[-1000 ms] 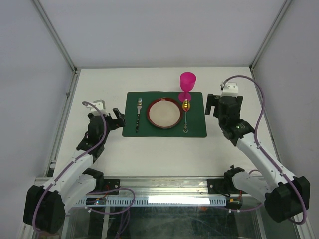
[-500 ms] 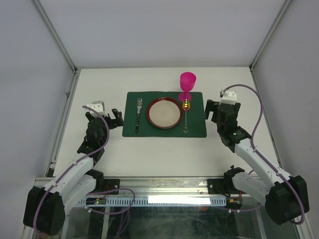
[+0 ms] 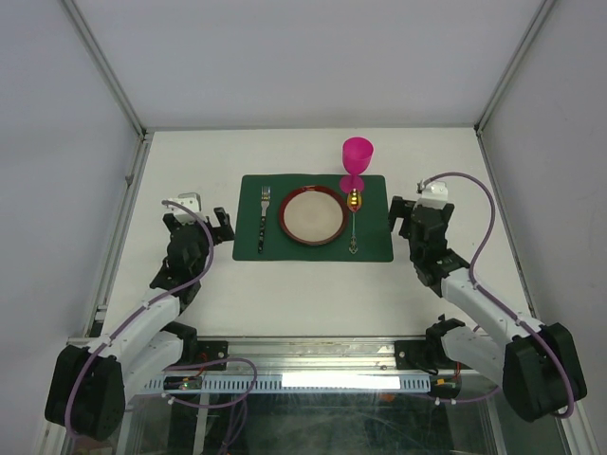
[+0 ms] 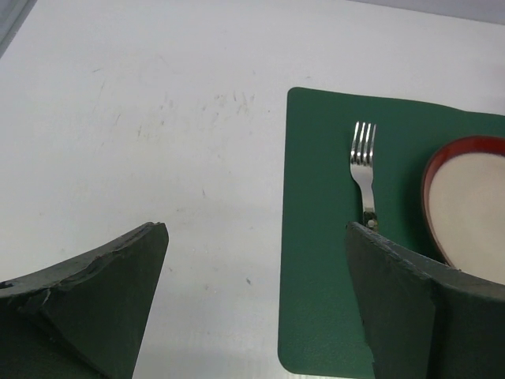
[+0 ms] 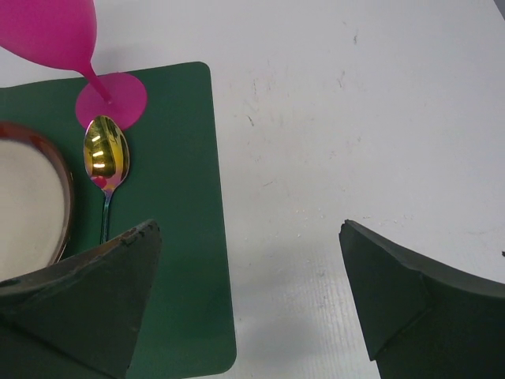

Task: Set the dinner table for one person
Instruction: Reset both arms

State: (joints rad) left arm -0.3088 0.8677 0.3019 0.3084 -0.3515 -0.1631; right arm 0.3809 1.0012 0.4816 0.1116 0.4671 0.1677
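White and matte, the desk (image 3: 313, 284) fills the floor of the cell from the arms' bases to the back wall, with aluminium rails (image 3: 123, 223) along its sides. It is by far the largest thing in view and carries everything else.

A dark green placemat (image 3: 375, 237) lies flat near the middle of the desk. A round plate (image 3: 312, 215) with a red rim and a pale centre sits on the mat. A silver fork (image 3: 264, 220) lies on the mat just left of the plate, tines pointing to the far side. A spoon (image 3: 354, 220) lies just right of the plate, its shiny golden bowl at the far end. A pink goblet (image 3: 358, 156) stands upright at the mat's far edge, its round foot right against the spoon's bowl.

The left arm (image 3: 156, 303) reaches in from the near left corner. The left jaws stand wide apart with nothing between them, just off the mat's left edge. Its wrist camera shows bare white desk in the gap, with the fork and the plate's rim off to the right.

The right arm (image 3: 474, 294) bends in from the near right corner. The right jaws are likewise spread wide and hold nothing, just beside the mat's right edge. Its wrist camera shows the mat's edge and bare desk in the gap.
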